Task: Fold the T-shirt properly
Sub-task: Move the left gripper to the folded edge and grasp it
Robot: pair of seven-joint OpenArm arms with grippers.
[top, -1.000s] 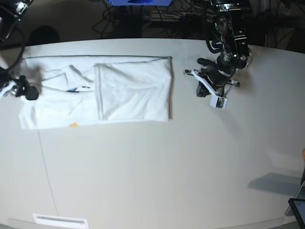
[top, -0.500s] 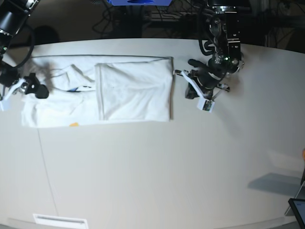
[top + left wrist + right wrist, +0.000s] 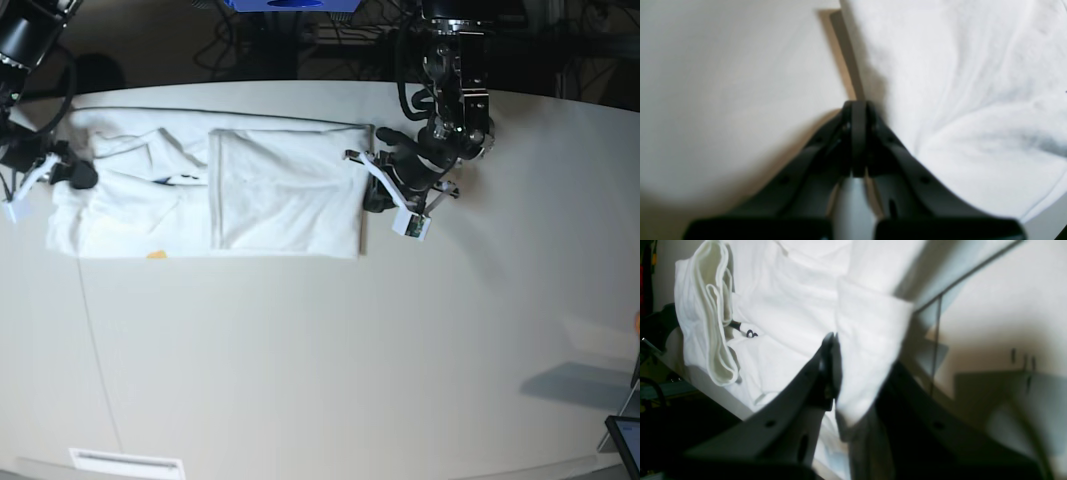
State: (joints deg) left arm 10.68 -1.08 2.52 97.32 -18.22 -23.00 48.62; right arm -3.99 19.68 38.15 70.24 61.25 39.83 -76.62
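The T-shirt lay spread along the far left part of the pale counter, white side up, its right half folded into a neat rectangular panel and its left half more rumpled, with a small orange patch of print peeking out at the near edge and a dark mark near the collar area. In the base view the left gripper sat at the right-hand edge of the folded panel, the arm reaching down from the far side of the counter. The left wrist view showed the left gripper with its two dark fingers pressed together, tips meeting right at the border of the white cloth, beside the bare counter surface; whether any fabric was caught between the tips could not be told. At the opposite end, the right gripper was at the shirt's left edge. In the right wrist view the right gripper had a fold of the white fabric hanging between its dark fingers, so it was clamped on the shirt; beyond it lay layered hems of the garment and a small dark mark on the cloth, with a thin seam in the counter running off to the right.
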